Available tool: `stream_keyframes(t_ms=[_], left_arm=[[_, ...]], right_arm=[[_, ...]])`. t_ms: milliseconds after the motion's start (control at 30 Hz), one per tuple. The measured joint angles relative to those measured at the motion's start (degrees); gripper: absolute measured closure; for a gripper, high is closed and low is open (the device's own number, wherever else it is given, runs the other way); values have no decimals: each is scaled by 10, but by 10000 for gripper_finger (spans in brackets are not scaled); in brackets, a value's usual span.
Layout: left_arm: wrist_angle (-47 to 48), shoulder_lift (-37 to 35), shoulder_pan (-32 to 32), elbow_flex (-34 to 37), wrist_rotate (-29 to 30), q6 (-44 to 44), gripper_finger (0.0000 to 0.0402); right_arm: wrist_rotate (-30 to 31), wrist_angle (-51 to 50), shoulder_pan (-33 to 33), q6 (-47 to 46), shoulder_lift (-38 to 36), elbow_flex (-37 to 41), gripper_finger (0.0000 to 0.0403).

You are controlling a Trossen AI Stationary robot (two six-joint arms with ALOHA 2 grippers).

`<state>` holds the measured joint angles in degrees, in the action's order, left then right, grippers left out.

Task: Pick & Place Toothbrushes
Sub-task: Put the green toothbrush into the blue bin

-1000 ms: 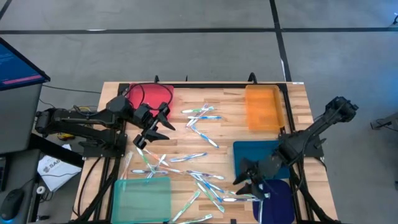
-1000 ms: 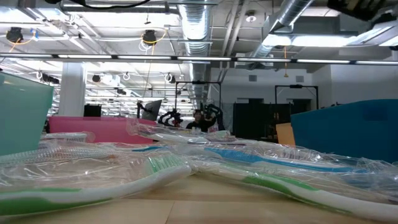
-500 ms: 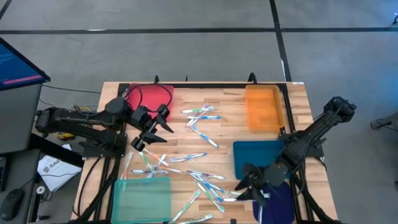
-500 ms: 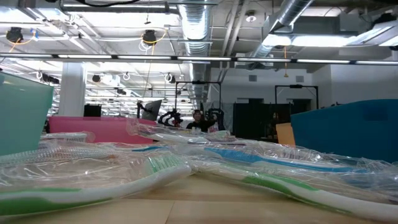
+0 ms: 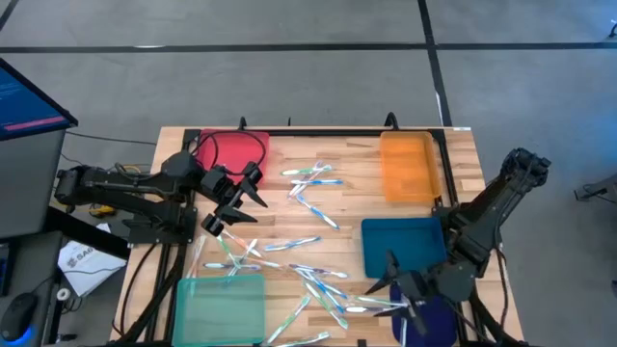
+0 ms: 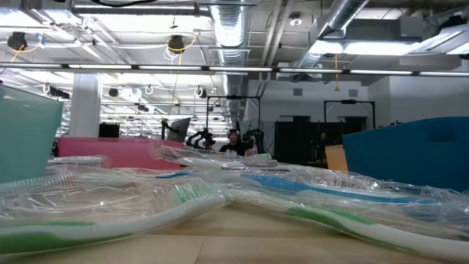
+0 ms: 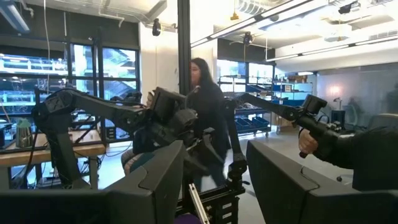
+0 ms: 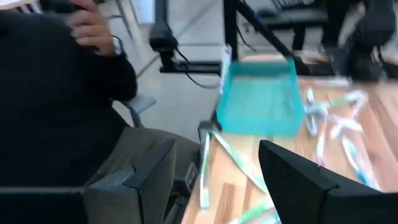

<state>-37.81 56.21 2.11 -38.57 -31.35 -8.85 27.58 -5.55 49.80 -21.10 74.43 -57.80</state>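
- The toothbrushes (image 5: 310,273) lie scattered on the wooden table (image 5: 357,207), most of them between the teal tray (image 5: 219,306) and the dark blue tray (image 5: 402,246).
- A small bunch of toothbrushes sits farther back, between the red tray (image 5: 231,152) and the orange tray (image 5: 406,167).
- In the low view the toothbrushes are wrapped in clear plastic, and some have green or blue parts.
- The right gripper (image 5: 393,288) is high over the front edge of the table, just in front of the dark blue tray and well above the toothbrushes there. Its fingers are spread apart and hold nothing.
- The left gripper (image 5: 234,200) hangs over the table just in front of the red tray, beside the back bunch of toothbrushes. Its fingers are spread apart and hold nothing.
- A black cable (image 5: 234,145) lies looped on the red tray.
- A purple tray (image 5: 431,313) sits in front of the dark blue tray, partly under the right arm.
- A person (image 7: 205,121) in dark clothes shows in the room past the table.
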Motion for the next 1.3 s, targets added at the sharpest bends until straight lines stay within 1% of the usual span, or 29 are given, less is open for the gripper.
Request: stream_keyframes(t_ms=[100,200,300,367,433,633,733,833,933,1033,1200,1300], left_arm=[[0,0,0,0,0,-1,229],[0,0,-1,0,0,-2,229],[0,0,-5,0,0,-1,229],[0,0,-8,0,0,-1,229],[0,0,-11,0,0,0,229],[0,0,-11,0,0,0,229],[1,2,-11,0,0,0,229],[0,2,-11,0,0,0,229],[0,2,-11,0,0,0,229],[0,2,-11,0,0,0,229],[0,2,-11,0,0,0,229],[0,2,-11,0,0,0,229]], right_arm=[[-1,-46,-11,-48,25,-1,178],[-13,-74,-18,-68,48,0,178],[-64,-80,-29,-78,77,0,178],[-91,-94,-31,-105,96,-9,178],[-104,-126,-31,-145,114,-28,178],[-157,-294,-18,-300,175,-99,178],[-196,-345,-14,-368,205,-123,178],[-234,-359,-13,-413,230,-138,178],[-260,-373,-13,-430,242,-139,178],[-263,-387,-17,-436,243,-139,178],[-261,-390,-32,-420,243,-139,178],[-261,-390,-39,-387,243,-136,178]])
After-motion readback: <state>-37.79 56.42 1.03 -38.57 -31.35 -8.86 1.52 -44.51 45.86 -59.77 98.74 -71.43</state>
